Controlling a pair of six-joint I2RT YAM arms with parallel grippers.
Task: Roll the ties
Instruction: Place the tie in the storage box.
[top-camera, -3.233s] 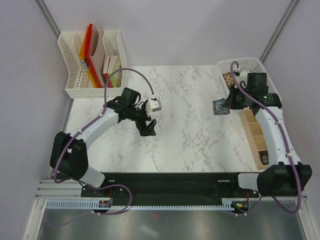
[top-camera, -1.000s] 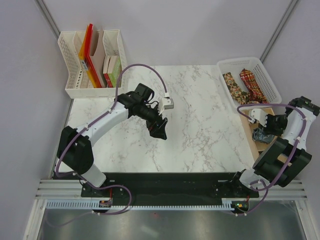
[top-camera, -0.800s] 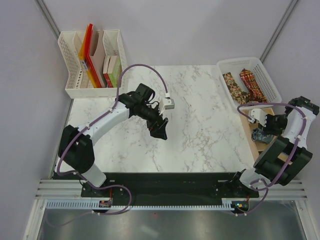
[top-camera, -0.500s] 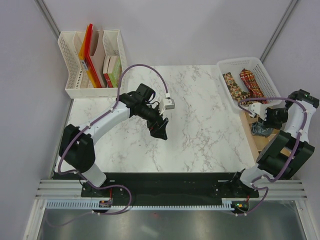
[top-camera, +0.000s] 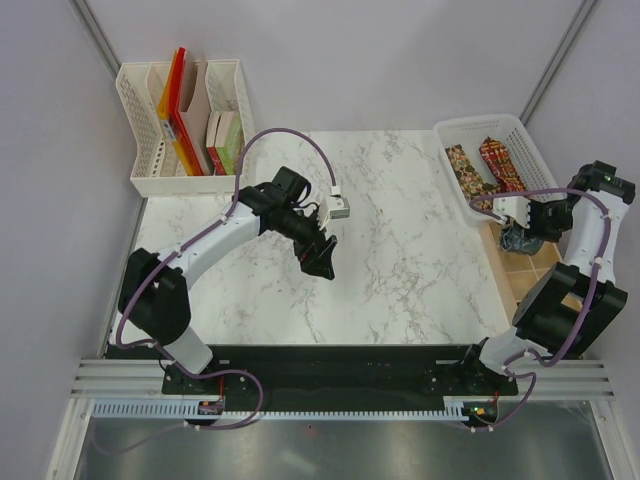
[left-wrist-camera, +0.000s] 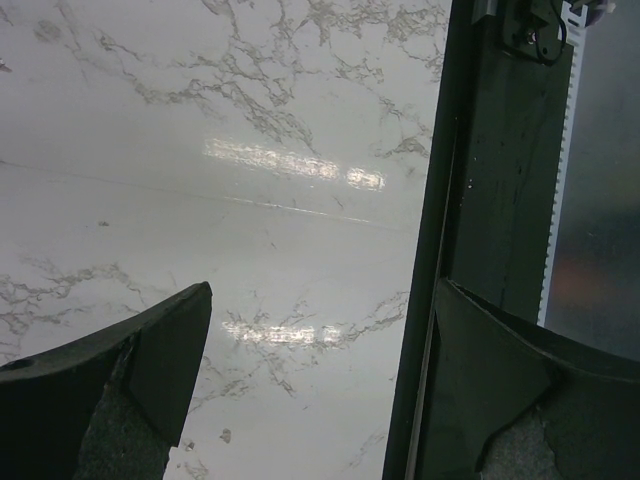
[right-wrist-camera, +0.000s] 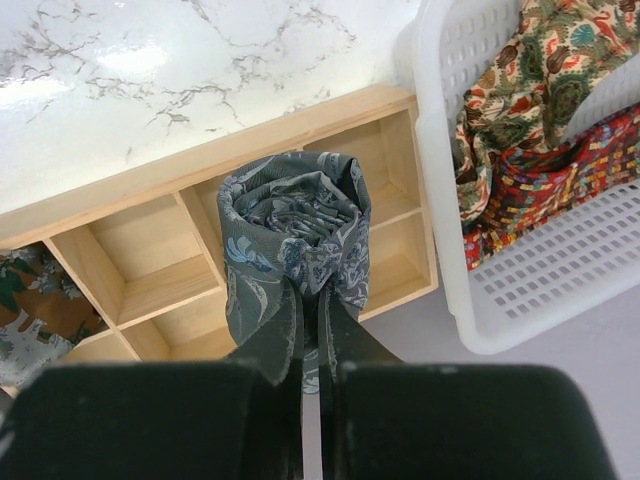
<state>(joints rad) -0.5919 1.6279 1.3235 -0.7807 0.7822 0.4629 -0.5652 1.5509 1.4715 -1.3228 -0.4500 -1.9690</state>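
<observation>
My right gripper (right-wrist-camera: 312, 290) is shut on a rolled dark grey-green tie (right-wrist-camera: 295, 235) and holds it just above the compartments of a wooden box (right-wrist-camera: 200, 160). From above, that tie (top-camera: 517, 240) hangs at the table's right edge beside the right gripper (top-camera: 522, 230). A brown-gold tie (right-wrist-camera: 530, 60) and a red tie (right-wrist-camera: 560, 170) lie unrolled in the white basket (right-wrist-camera: 430, 90). Over the middle of the marble table, my left gripper (top-camera: 320, 262) stands open and holds nothing, its fingers (left-wrist-camera: 160, 350) spread wide.
Another rolled patterned cloth (right-wrist-camera: 30, 300) sits in a box compartment at the lower left of the right wrist view. The white basket (top-camera: 530, 135) stands at the back right, the wooden box (top-camera: 525, 280) in front of it. A white file rack (top-camera: 180, 120) with folders stands at the back left.
My right arm has carried the rolled tie from over the table to above the wooden box. The left arm has moved a little to the right and stayed open.
</observation>
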